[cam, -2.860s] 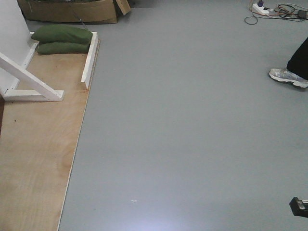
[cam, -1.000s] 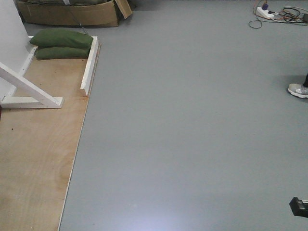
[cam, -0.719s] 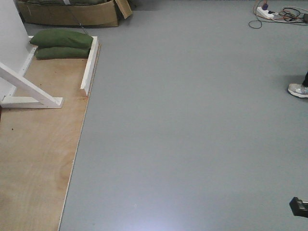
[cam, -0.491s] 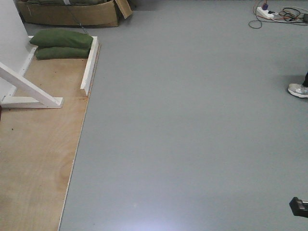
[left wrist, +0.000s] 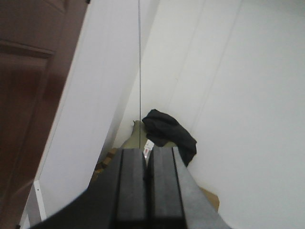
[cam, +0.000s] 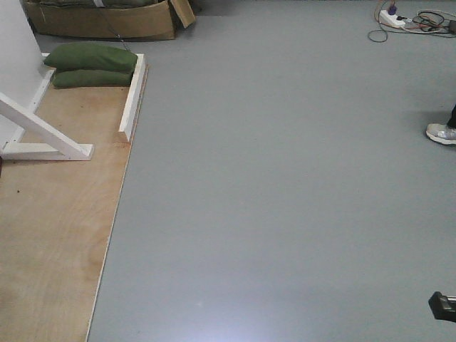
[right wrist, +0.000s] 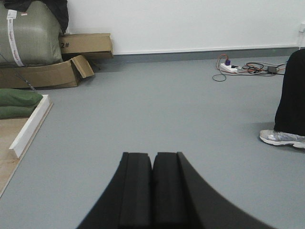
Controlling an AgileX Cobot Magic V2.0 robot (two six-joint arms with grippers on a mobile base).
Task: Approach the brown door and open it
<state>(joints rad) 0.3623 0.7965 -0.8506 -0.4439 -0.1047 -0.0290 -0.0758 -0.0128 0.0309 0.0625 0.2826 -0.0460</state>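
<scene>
I see a plain grey floor [cam: 285, 178], a pale, grained plywood board [cam: 50, 242], dark green bags [cam: 91, 57], a white frame [cam: 43, 132] and tan cardboard [cam: 100, 21]. My left wrist camera shows the glossy reddish-brown door [left wrist: 21, 95] and white walls [left wrist: 248, 95].

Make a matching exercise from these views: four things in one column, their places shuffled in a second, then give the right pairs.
Things:
1. brown door
2. green bags
3. power strip
4. grey sneaker

Places:
A. right edge of the front view, on the grey floor
B. far end of the plywood board
C. left edge of the left wrist view
D. top right corner of the front view, among cables

Pairs: 1-C, 2-B, 3-D, 4-A.
</scene>
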